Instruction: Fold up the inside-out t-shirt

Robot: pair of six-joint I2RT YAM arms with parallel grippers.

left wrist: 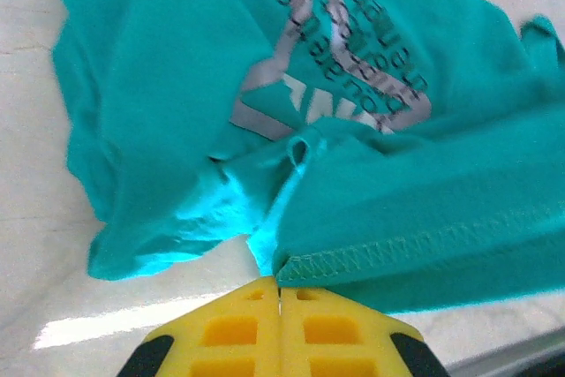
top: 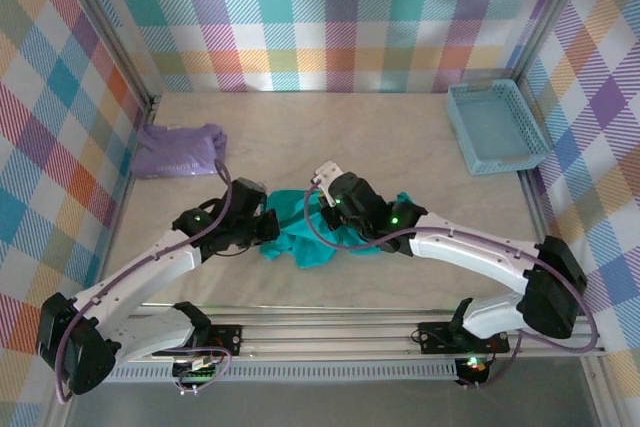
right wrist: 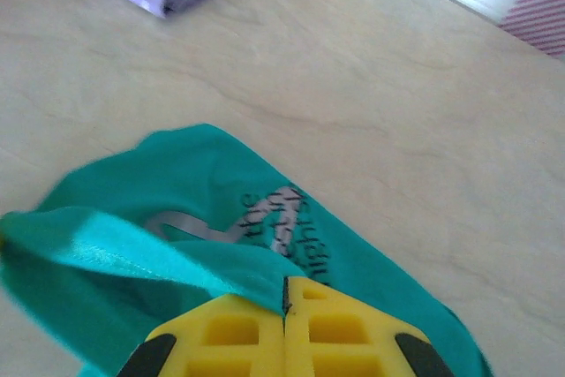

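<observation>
- t-shirt (top: 300, 232): teal, bunched in a crumpled heap mid-worktop (top: 420, 162), between the two arms. The grey print (left wrist: 340, 68) reads mirrored and the stitched hem (left wrist: 415, 249) is exposed.
- Handling, my read: light, limp cotton with no stiffness. It will sag and drag, and creases won't hold until it lies flat. Not fragile, and the pads should bite it well.
- Where to hold: the hem or the shoulder seams, since doubled stitched edges grip best. Take two points well apart to spread it.
- left gripper (left wrist: 280, 293): pads pressed together, pinching the hem end at its tip.
- right gripper (right wrist: 284, 293): pressed together on a raised fold beside the print.
- lavender garment (top: 178, 150) at far left and blue tray (top: 497, 127) at far right, both well apart from the shirt.
</observation>
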